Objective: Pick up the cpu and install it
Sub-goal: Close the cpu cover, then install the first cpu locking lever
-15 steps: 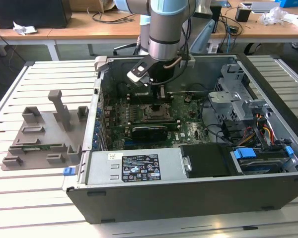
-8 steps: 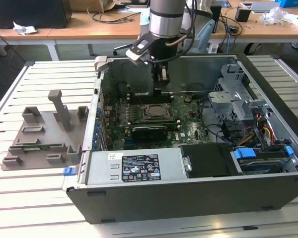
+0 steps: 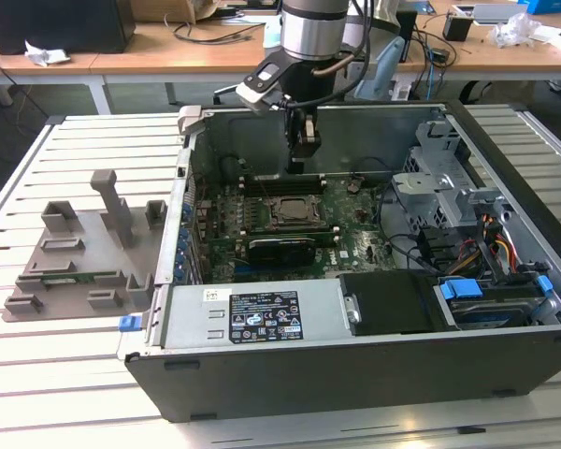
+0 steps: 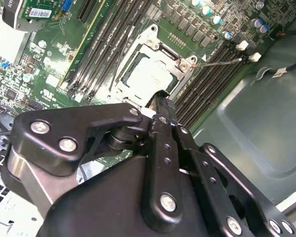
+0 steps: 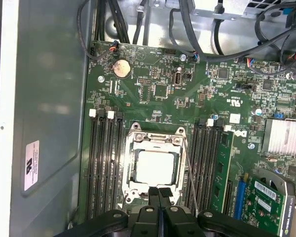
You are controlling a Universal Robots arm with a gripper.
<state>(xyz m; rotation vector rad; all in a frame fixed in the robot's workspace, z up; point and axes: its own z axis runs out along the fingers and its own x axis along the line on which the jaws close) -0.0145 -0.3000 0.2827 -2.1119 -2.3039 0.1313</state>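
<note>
— That motherboard, green?
— Green, speckled all over with little silver and black parts. The memory slots are black stripes.
— And the cpu?
— Pale silver, inside a dull grey metal socket frame.
— The gripper?
— Black, with shiny silver screws. The tray is plain grey, and the slatted table is white.

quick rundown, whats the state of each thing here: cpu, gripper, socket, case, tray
cpu: lying flat inside the socket frame, not held
gripper: fingers shut, nothing between them, hovering just above the socket
socket frame: around the cpu, chip's top uncovered
computer case: lying on its side, side panel off, inside exposed
grey tray: flat beside the case, at the exterior view's left
</note>
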